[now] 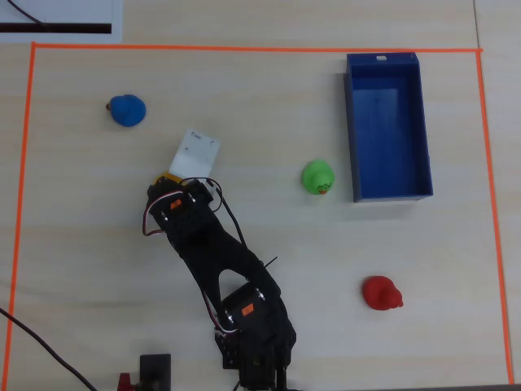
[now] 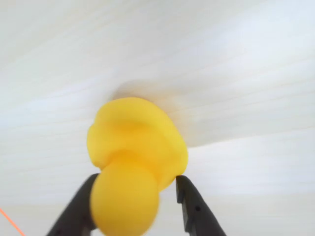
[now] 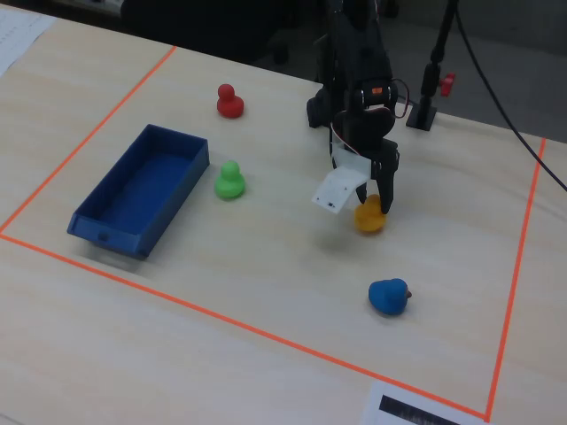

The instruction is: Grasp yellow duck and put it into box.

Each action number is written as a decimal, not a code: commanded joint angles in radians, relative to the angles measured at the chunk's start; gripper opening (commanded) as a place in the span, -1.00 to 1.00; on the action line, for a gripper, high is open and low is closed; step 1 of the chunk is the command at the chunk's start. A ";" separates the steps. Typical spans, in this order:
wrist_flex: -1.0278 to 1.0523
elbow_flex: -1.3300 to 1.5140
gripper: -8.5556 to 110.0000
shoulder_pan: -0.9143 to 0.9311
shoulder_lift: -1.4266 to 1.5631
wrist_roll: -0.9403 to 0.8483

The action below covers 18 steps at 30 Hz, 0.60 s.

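Note:
The yellow duck (image 2: 138, 142) fills the middle of the wrist view and sits on the pale wood table between my two dark fingers, which touch its sides. In the fixed view the duck (image 3: 369, 219) rests on the table under my gripper (image 3: 374, 205). In the overhead view only a yellow sliver (image 1: 168, 177) shows beside the white wrist plate, left of centre. My gripper (image 2: 137, 178) is closed around the duck. The dark-blue box (image 1: 387, 61) stands open and empty at the upper right, far from the gripper, and at the left in the fixed view (image 3: 133, 239).
A green duck (image 1: 317, 176) sits just left of the box. A red duck (image 1: 381, 293) is at the lower right and a blue duck (image 1: 128, 110) at the upper left. Orange tape (image 1: 244, 47) frames the work area.

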 commanded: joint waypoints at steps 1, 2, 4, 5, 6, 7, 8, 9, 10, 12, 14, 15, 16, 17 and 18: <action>-0.026 0.003 -0.69 -0.017 0.011 0.009; -0.028 0.006 -0.73 -0.017 0.012 0.009; -0.031 0.009 -0.83 -0.017 0.014 0.009; -0.029 0.011 -0.85 -0.017 0.017 0.009; -0.023 0.014 -0.85 -0.014 0.021 0.009; -0.012 0.014 -0.85 -0.009 0.031 0.006; 0.006 0.012 -0.85 0.000 0.046 0.002; 0.032 0.002 -0.85 0.018 0.066 -0.009; 0.072 -0.020 -0.85 0.049 0.092 -0.028; 0.179 -0.114 -0.85 0.160 0.149 -0.087; 0.293 -0.268 -0.85 0.319 0.181 -0.175; 0.339 -0.364 -0.85 0.413 0.183 -0.222; 0.367 -0.459 -0.85 0.509 0.178 -0.272; 0.373 -0.540 -0.85 0.603 0.167 -0.319; 0.356 -0.604 -0.85 0.695 0.153 -0.365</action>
